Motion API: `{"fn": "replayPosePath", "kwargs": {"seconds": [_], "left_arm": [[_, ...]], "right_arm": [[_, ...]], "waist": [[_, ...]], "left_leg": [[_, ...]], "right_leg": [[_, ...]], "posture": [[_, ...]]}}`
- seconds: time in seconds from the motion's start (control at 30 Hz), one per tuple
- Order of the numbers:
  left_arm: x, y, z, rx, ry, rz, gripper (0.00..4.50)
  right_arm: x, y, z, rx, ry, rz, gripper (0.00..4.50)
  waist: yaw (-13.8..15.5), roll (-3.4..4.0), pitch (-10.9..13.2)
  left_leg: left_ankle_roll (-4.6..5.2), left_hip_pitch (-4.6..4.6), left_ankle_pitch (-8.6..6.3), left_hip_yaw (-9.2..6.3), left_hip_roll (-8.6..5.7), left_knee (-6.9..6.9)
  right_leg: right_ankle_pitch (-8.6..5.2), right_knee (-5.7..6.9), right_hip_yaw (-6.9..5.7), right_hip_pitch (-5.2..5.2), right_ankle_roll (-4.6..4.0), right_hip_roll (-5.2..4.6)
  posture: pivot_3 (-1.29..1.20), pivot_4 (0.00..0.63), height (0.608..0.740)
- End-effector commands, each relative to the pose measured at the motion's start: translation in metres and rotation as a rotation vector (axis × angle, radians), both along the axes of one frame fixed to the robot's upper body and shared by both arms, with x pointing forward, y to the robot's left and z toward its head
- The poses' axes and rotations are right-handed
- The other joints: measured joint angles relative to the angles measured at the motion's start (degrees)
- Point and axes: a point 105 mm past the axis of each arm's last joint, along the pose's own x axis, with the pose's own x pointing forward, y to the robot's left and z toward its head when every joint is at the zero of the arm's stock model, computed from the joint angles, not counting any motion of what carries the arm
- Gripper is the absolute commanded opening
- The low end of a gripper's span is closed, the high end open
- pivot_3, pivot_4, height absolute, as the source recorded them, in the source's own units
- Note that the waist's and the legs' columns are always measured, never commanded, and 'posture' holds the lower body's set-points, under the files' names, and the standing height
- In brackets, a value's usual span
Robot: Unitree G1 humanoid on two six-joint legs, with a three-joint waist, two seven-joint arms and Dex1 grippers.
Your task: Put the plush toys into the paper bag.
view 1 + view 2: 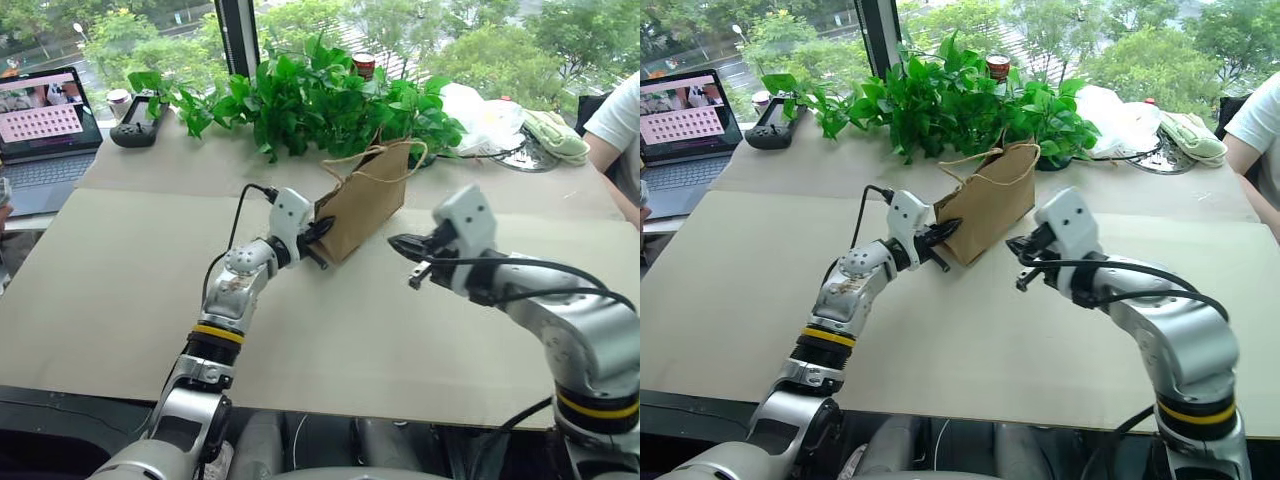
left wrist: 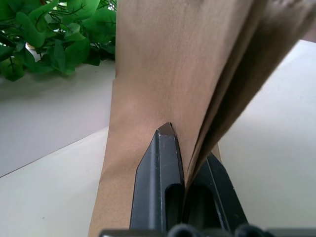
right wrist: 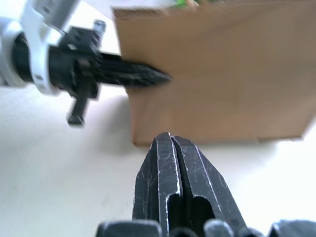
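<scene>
- The left gripper (image 1: 322, 232), two black fingers on a white wrist, is pinched onto the near side edge of the one brown kraft paper bag (image 1: 365, 205); in the left wrist view one finger (image 2: 158, 182) lies against the outer wall and the other sits behind the folded paper, with the paper clamped between them.
- The right gripper (image 1: 403, 244), also two black fingers, hangs in the air just right of the bag and apart from it, its jaws pressed together with nothing between them, as the right wrist view (image 3: 170, 148) shows.
- The bag stands tilted on the pale beige table cover (image 1: 120, 300), its two thin tan cord handles (image 1: 385, 165) looped up at the mouth.
- Neither plush toy can be made out; the bag's inside is hidden.
- Behind the bag runs one bank of leafy green plants (image 1: 310, 100).
- Further out: one open laptop (image 1: 45, 130) at the far left, one black handheld controller (image 1: 137, 125) beside it, one white plastic bag (image 1: 480, 120) and one pale yellow-green cloth (image 1: 555, 135) at the far right.
- One person's arm in a white sleeve (image 1: 615, 125) shows at the right edge.
</scene>
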Motion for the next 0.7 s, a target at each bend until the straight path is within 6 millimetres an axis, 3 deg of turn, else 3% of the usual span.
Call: {"fn": "replayPosePath", "kwargs": {"seconds": [0.03, 0.3, 0.43, 0.7], "left_arm": [[-0.011, 0.025, 0.033, -0.040, -0.125, -0.095, 0.05], [-0.049, 0.066, 0.052, 0.132, -0.167, -0.464, 0.05], [-0.072, 0.080, 0.043, 0.233, -0.082, -0.668, 0.05], [-0.081, 0.081, 0.030, 0.292, -0.018, -0.801, 0.05]], "right_arm": [[0.006, -0.024, 0.021, 0.040, -0.072, -0.075, 0.00], [-0.003, -0.035, 0.025, 0.038, -0.052, -0.021, 0.00], [-0.008, -0.039, 0.029, 0.026, -0.040, 0.024, 0.00], [-0.011, -0.041, 0.033, 0.016, -0.036, 0.083, 0.00]], "waist": [[-0.09, 0.00, 0.00], [0.20, 0.01, 0.00], [0.48, 0.01, 0.01], [0.34, 0.01, 0.01]], "left_leg": [[0.00, 0.04, 0.00, 0.00, 0.00, 0.00], [0.00, 0.09, 0.00, 0.07, 0.04, -0.03], [0.00, 0.09, 0.00, 0.11, 0.02, -0.02], [0.00, 0.11, 0.00, 0.12, 0.06, -0.02]], "right_leg": [[0.00, 0.02, 0.00, 0.02, 0.00, 0.00], [0.00, -0.04, 0.00, 0.06, 0.00, 0.02], [-0.01, -0.07, -0.01, 0.08, 0.01, -0.02], [-0.02, -0.05, 0.00, 0.08, 0.00, 0.01]], "posture": [[0.00, 0.150, 0.713], [0.00, 0.150, 0.713], [0.00, 0.150, 0.713], [0.00, 0.150, 0.713]]}}
